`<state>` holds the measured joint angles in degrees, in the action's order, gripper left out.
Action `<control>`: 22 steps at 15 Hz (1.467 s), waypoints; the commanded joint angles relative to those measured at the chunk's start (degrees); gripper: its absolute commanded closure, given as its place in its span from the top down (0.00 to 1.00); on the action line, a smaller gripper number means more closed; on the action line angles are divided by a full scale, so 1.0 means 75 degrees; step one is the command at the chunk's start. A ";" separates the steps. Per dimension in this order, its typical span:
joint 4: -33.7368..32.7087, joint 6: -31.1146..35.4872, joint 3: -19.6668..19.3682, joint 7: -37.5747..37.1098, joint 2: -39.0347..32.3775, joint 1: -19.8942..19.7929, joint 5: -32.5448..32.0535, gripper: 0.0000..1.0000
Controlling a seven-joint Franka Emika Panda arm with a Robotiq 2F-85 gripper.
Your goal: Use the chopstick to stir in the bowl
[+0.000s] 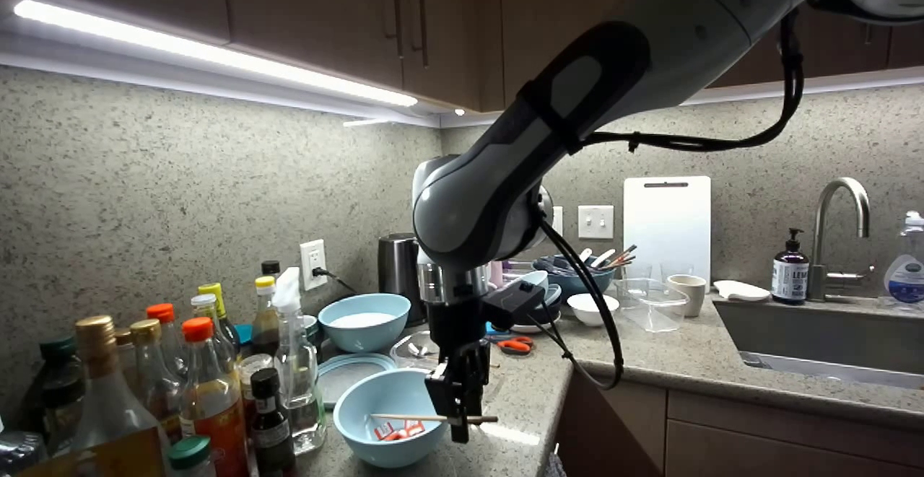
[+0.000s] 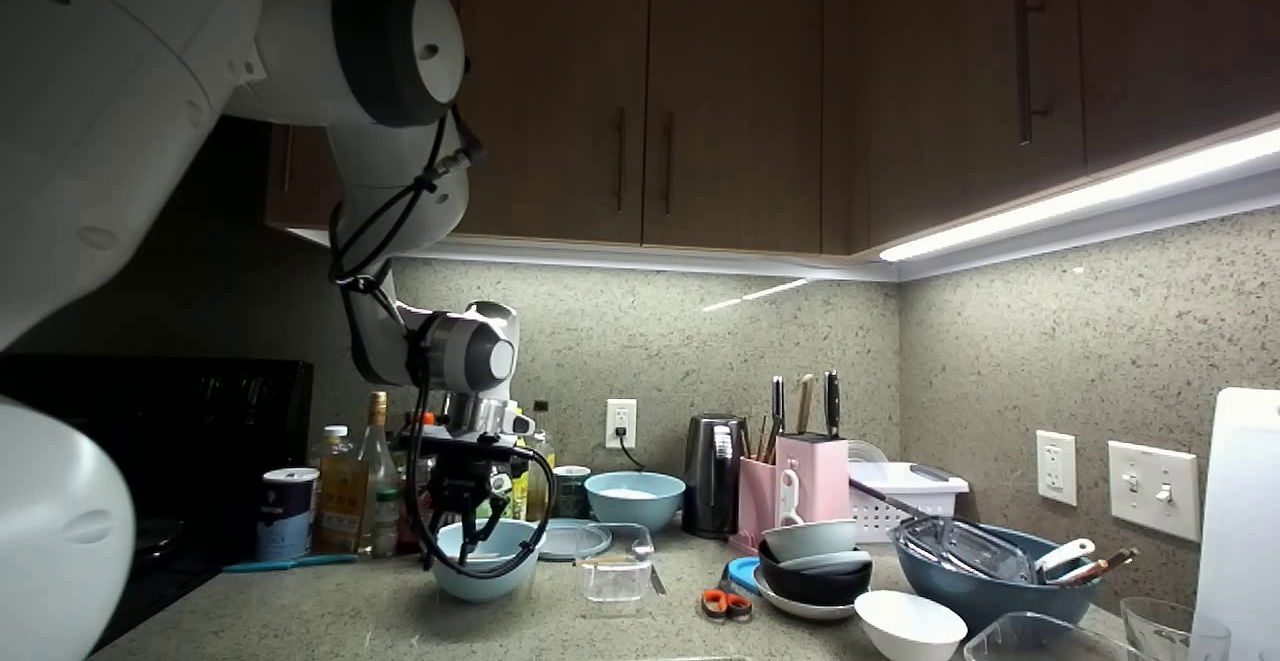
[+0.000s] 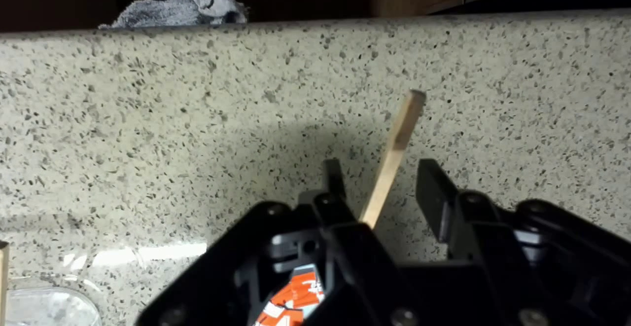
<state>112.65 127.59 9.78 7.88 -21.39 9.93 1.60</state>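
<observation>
Speckled pale worktop (image 3: 162, 119), L-shaped, speckled backsplash (image 2: 600, 341) behind; sink (image 1: 830, 329) and faucet (image 1: 816, 278) in one leg. On the other leg, near its front edge, sits the light blue bowl (image 1: 379, 394), red-and-white packets (image 3: 298, 291) inside, bottles (image 1: 206, 390) crowded between it and the wall. Chopstick (image 3: 392, 158) reaches over the bowl, one end within the rim, the other poking out toward the worktop's front edge (touching the rim or not, can't tell). Gripper (image 3: 379, 168) is down at the bowl's front-edge side, jaws partway apart, chopstick running between them with worktop visible on both sides of it, so not pinched where it shows; its lower stretch is hidden behind one jaw. Along the back edge: a second bowl (image 1: 364, 340) with whitish contents, a kettle (image 2: 712, 476), a wall outlet (image 2: 620, 423) with a plug in it. Pink knife block (image 2: 815, 486) and white basket (image 2: 905, 491) fill the back corner. Orange-handled scissors (image 1: 517, 348) lie near the inner corner of the front edge, just beside stacked bowls (image 2: 820, 581). White board (image 1: 668, 224) upright against the backsplash. Brown cabinets (image 2: 740, 141) overhead, strip light (image 1: 216, 53) lit underneath. Grey cloth (image 3: 185, 0) just past the front edge.
</observation>
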 commanded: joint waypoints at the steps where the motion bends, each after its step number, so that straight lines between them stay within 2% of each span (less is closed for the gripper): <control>1: -0.0064 -0.0097 0.0028 0.0012 -0.0022 -0.0039 0.0007 0.14; 2: -0.0061 -0.0090 0.0027 0.0012 -0.0018 -0.0036 -0.0003 0.06; 4: -0.0050 -0.0094 0.0026 -0.0015 0.0011 -0.0019 -0.0025 0.00; 7: 0.0087 -0.0362 -0.0019 -0.0350 0.0296 0.0178 -0.0356 0.02; 9: 0.0187 -0.0960 -0.0068 -0.0761 0.0615 0.0416 -0.0826 0.02; 13: -0.0010 -0.3252 0.0011 -0.2127 0.1260 0.0885 -0.1642 0.02; 15: -0.0127 -0.3906 0.0128 -0.2526 0.1561 0.1055 -0.1990 0.02; 16: -0.0124 -0.4067 0.0187 -0.2596 0.1694 0.1080 -0.2038 0.02; 17: -0.0251 -0.3745 0.0192 -0.2261 0.1334 0.0942 -0.1768 0.08; 20: -0.0263 -0.3993 0.0274 -0.2413 0.1607 0.1008 -0.1849 0.08; 21: -0.0261 -0.3994 0.0268 -0.2413 0.1605 0.1004 -0.1853 0.02; 22: -0.0261 -0.3701 0.0221 -0.2380 0.1507 0.0959 -0.1984 0.02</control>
<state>110.92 97.89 10.93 -10.09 -9.32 18.15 -12.20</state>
